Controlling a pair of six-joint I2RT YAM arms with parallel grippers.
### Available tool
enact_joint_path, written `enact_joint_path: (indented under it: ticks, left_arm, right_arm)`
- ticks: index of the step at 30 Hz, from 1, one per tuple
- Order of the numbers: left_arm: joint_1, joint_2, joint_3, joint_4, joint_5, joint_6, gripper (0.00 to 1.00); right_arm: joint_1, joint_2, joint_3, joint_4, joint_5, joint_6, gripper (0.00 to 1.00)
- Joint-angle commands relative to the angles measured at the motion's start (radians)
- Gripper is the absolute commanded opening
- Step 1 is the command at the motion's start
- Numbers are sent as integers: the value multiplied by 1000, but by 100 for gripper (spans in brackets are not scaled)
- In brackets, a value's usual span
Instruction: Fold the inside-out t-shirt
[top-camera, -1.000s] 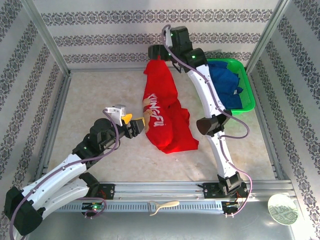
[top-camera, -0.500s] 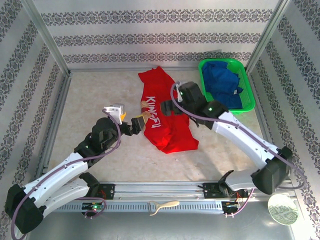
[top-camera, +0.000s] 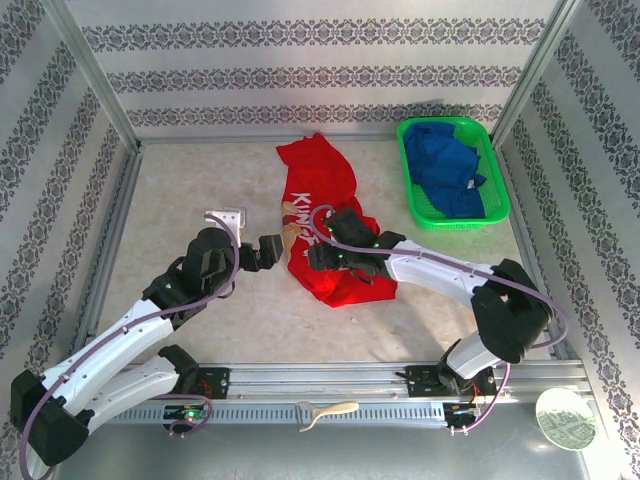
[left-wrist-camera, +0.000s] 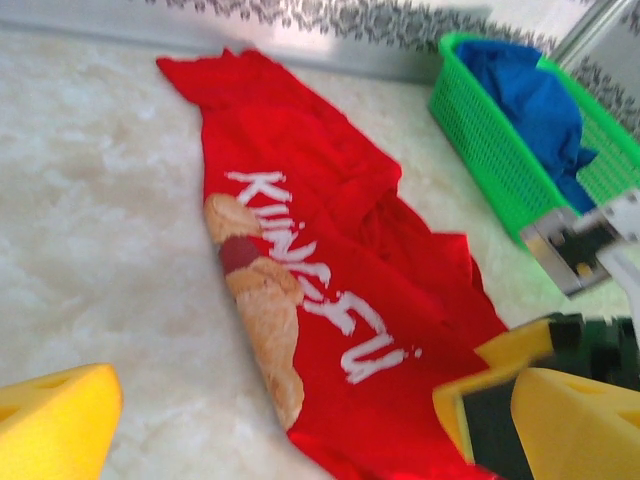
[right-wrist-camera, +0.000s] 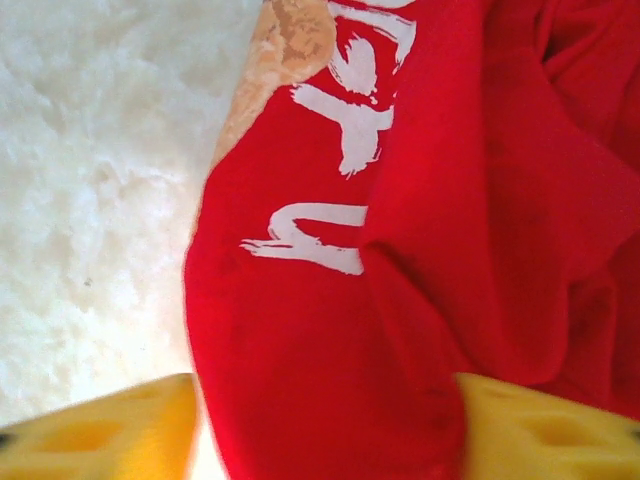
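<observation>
**Red shirt stretched far-to-near, tools at its near half**

Pale marbled tabletop (top-camera: 200, 190) inside patterned walls carries the shirt (top-camera: 318, 180) at its middle. The shirt is crumpled into a long strip. Its long axis runs from the far wall toward the arms and leans a little right. The far end is narrow, and the near end is wider and bunched. White lettering runs along that axis on its left side.

The left tool (top-camera: 272, 248) sits just beside the shirt's left edge with its jaws wide apart, grasping nothing.

The right tool (top-camera: 318, 255) is low over the near half. Its yellow fingers (right-wrist-camera: 110, 430) straddle a ridge of red cloth, and I cannot tell whether they pinch it.

A green basket (top-camera: 497, 190) holding a blue garment (top-camera: 445, 165) stands at the far right, apart from the shirt.
</observation>
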Motion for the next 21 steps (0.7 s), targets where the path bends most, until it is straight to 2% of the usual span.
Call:
enact_joint_path:
  ticks: [1, 3, 8, 11, 15, 21]
  left_arm:
    - [10, -9, -19, -100, 70, -5, 100]
    - [10, -8, -38, -98, 102, -9, 100]
    - [8, 10, -86, -49, 209, -17, 100]
    - [-7, 28, -129, 46, 259, -56, 100]
    - [-50, 68, -170, 213, 228, -105, 100]
    - [-131, 179, -140, 477, 129, -118, 100]
  right_arm:
    - [-33, 30, 48, 35, -63, 2, 32]
    - [-55, 32, 90, 23, -109, -18, 1]
    - [-113, -48, 226, -29, -171, -43, 0]
    - [-149, -100, 314, -48, -211, -26, 0]
    - [-170, -136, 424, -84, -226, -20, 0]
    - [-176, -155, 525, -87, -225, 2, 0]
